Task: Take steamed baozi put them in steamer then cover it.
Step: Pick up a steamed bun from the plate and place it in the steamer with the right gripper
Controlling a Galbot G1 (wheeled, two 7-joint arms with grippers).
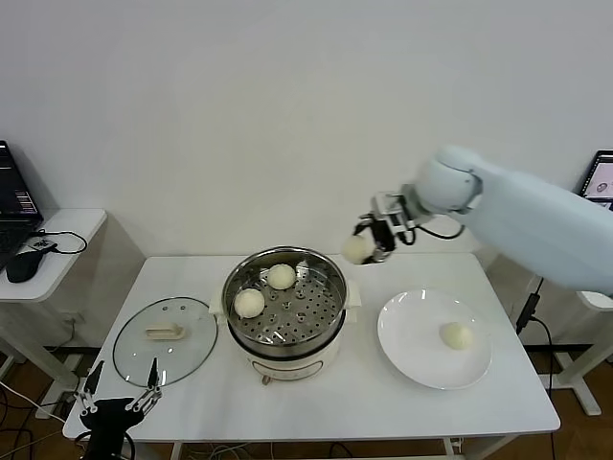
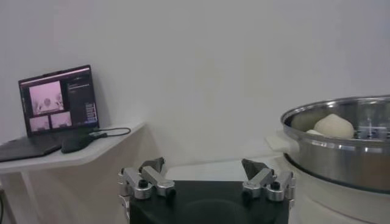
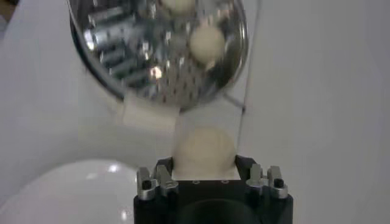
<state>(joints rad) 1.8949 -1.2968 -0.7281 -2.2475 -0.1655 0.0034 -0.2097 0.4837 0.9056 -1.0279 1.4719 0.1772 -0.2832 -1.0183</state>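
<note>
The steel steamer (image 1: 284, 302) stands at the table's middle on its white base, with two baozi (image 1: 281, 276) (image 1: 249, 303) on its perforated tray. My right gripper (image 1: 367, 247) is shut on a third baozi (image 1: 357, 248) and holds it in the air just beyond the steamer's right rim; in the right wrist view the bun (image 3: 204, 152) sits between the fingers with the steamer (image 3: 122, 55) beyond it. A fourth baozi (image 1: 457, 335) lies on the white plate (image 1: 407, 335). The glass cover (image 1: 165, 338) lies flat, left of the steamer. My left gripper (image 1: 120, 398) is open, raised well above the table's front left corner.
A side table (image 1: 57, 235) with a laptop and mouse stands at the left; the laptop (image 2: 58, 103) also shows in the left wrist view. A second screen (image 1: 599, 177) is at the far right. The steamer's wall (image 2: 341, 152) shows at the right edge of the left wrist view.
</note>
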